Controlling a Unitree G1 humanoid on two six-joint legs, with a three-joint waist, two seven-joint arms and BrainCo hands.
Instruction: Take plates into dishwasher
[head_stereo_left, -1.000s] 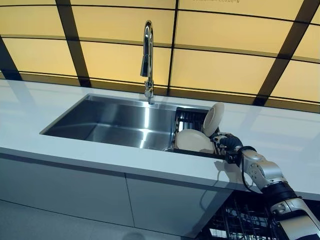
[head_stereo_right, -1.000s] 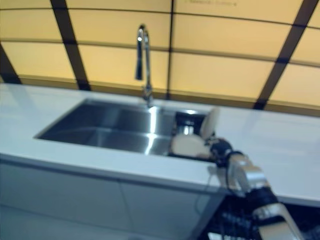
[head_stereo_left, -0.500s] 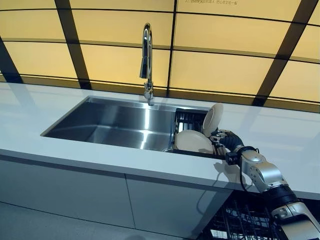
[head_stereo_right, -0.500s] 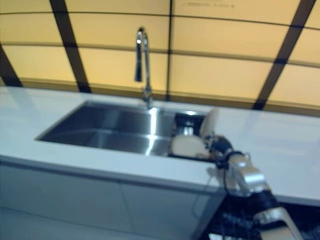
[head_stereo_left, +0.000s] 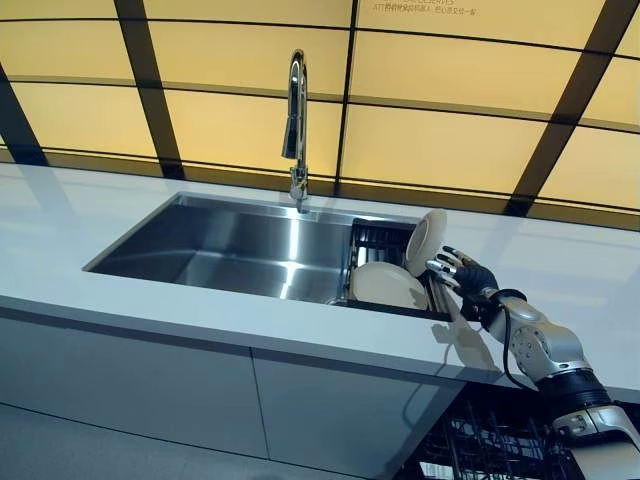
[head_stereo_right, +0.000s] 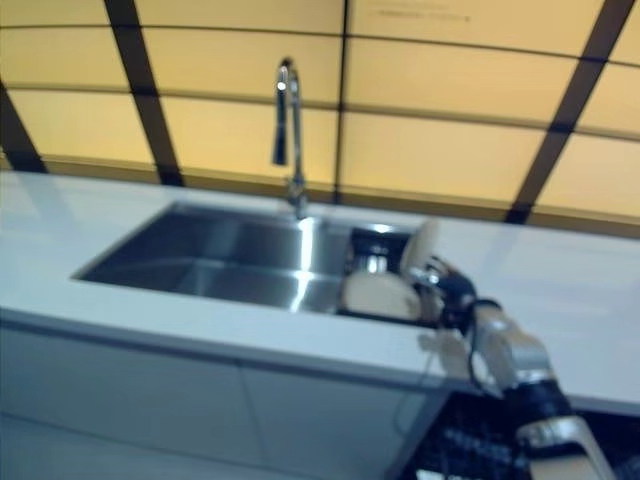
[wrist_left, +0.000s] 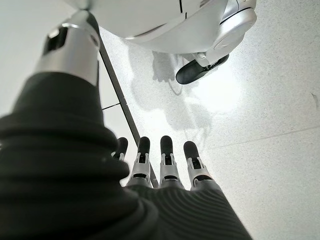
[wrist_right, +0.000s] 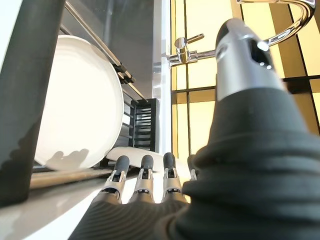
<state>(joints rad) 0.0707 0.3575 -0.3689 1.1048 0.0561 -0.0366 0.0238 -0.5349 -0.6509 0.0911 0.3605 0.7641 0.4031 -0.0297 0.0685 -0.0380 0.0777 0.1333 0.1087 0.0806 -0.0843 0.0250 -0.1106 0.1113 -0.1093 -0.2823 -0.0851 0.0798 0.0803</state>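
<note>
Fingers (head_stereo_left: 446, 262) of the right hand (head_stereo_left: 468, 278) are straight and spread, holding nothing, their dark tips just beside the rim of the upright round white plate (head_stereo_left: 425, 240) that leans in the black slatted rack (head_stereo_left: 378, 241) at the sink's 3 o'clock end. Toward 7 o'clock from that plate a second white plate (head_stereo_left: 387, 285) lies tilted low in the rack, inside the stainless steel sink (head_stereo_left: 230, 245) set in the white countertop (head_stereo_left: 60, 215), with the tall chrome tap (head_stereo_left: 295, 120) at the basin's 12 o'clock edge. The left hand (wrist_left: 165, 165) shows only in its wrist view, fingers straight and empty above pale speckled floor (wrist_left: 270, 110).
</note>
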